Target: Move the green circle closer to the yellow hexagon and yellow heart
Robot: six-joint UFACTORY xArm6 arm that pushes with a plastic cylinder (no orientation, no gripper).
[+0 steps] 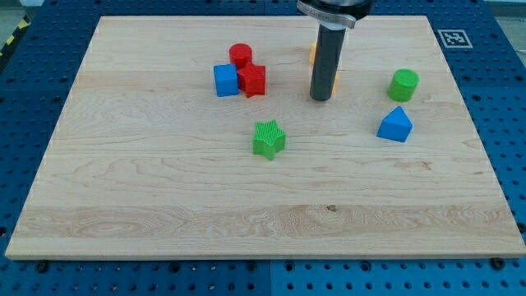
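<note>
**A:** Start with the biggest thing. What carries it all?

**B:** A pale wooden tabletop (164, 189), smooth and flat, lying on a blue perforated bench (25, 82). A printed marker (452, 37) sits at its top right corner. Little of the room shows beyond that bench.

**A:** And the arm?

**B:** There is no claw here, so nothing to call apart or together, only a dark rod coming down from the view's top. My tip (320, 99) rests on the wood right of centre, well left of the green circle (403, 85).

**A:** Where are the yellow pieces?

**B:** Mostly hidden behind the rod. A yellow-orange sliver (312, 54) shows at its left edge and another (336, 82) at its right; which one is the hexagon and which the heart I cannot tell.

**A:** How should the circle handle?

**B:** I judge it a light, rigid little cylinder that slides easily on the smooth wood. Being round, it may slip sideways off an off-centre push, so contact belongs squarely on its right flank, driving it leftwards.

**A:** Anything in the way?

**B:** The blue triangle (395, 124) lies just below it. The green star (269, 138), red cylinder (240, 55), red star (252, 80) and blue cube (224, 80) stand well to the left.
</note>
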